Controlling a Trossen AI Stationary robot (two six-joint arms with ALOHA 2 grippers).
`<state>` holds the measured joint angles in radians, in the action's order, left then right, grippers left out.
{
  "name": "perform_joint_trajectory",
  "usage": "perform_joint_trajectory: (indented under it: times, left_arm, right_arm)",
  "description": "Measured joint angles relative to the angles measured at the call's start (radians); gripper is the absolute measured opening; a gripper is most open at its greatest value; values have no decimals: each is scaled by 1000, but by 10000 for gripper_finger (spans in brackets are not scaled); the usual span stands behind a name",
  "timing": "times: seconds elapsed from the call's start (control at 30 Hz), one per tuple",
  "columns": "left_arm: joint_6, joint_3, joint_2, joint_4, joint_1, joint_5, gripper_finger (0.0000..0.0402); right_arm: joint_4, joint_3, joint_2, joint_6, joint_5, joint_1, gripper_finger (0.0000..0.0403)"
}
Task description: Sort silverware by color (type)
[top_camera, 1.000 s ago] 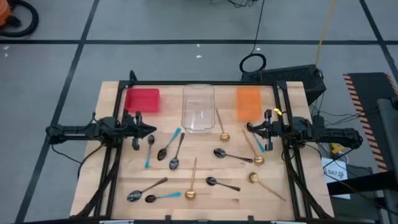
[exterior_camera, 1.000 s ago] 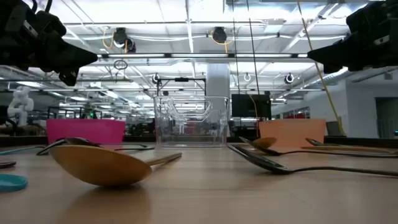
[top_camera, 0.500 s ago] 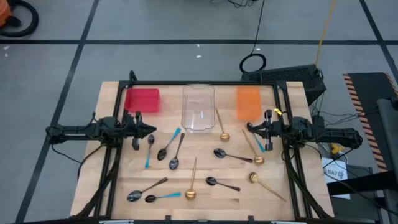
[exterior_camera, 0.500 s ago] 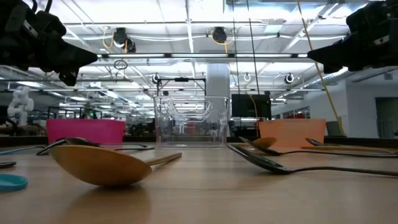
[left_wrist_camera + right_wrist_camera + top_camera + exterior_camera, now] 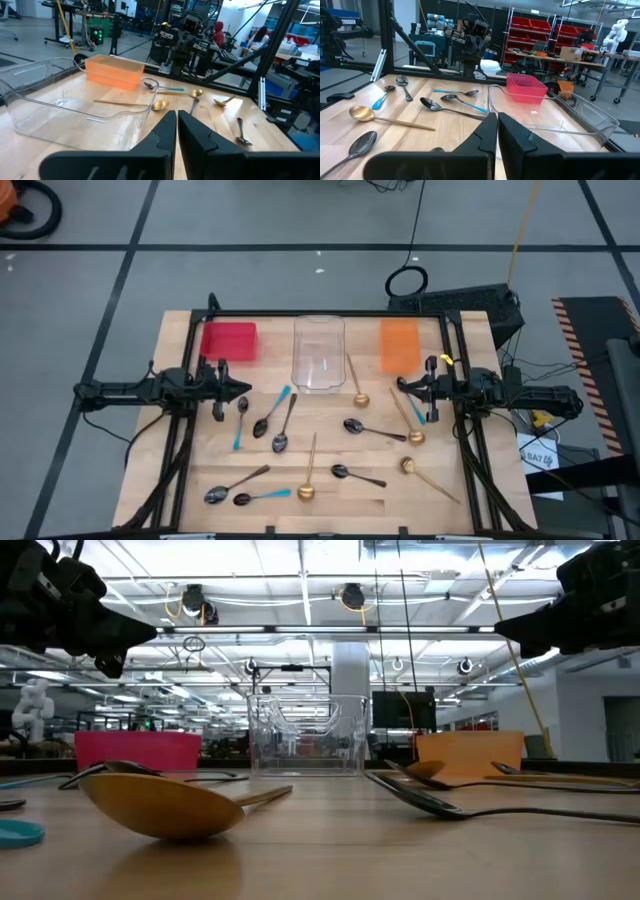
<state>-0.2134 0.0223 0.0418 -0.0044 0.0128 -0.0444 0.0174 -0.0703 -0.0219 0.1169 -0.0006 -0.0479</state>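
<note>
The silverware lies scattered flat on the wooden table [image 5: 200, 455]. There are gold spoons [image 5: 310, 470] [image 5: 355, 383] [image 5: 430, 478], all-dark ones [image 5: 283, 425] [image 5: 375, 431] [image 5: 235, 483] and blue-handled ones [image 5: 240, 425] [image 5: 262, 496]. My left gripper [image 5: 243, 388] hovers shut at the table's left side, pointing level toward the centre; it shows in its wrist view too [image 5: 177, 125]. My right gripper [image 5: 400, 385] hovers shut at the right side, facing it, also seen in its wrist view [image 5: 497, 127]. Neither touches a spoon.
Three bins stand along the far edge: a pink one [image 5: 229, 341] at the left, a clear one [image 5: 319, 352] in the middle and an orange one [image 5: 399, 345] at the right. Black frame rails [image 5: 180, 450] [image 5: 470, 450] run down both table sides.
</note>
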Motion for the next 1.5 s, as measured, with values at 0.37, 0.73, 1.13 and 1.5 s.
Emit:
perform_joint_trajectory:
  times: [0.37,0.73,1.13,1.5]
  left_arm:
    - [0,0,0,0,0,0,24]
    - [-198,-4,0,117,-7,0,24]
    - [-259,-2,11,244,-9,-110,24]
    - [-416,-1,11,270,-9,-123,24]
  right_arm:
    - [0,0,0,0,0,0,11]
    - [161,0,-11,-440,-84,8,11]
    - [333,0,-125,-373,165,13,11]
    - [564,0,-220,-363,184,16,11]
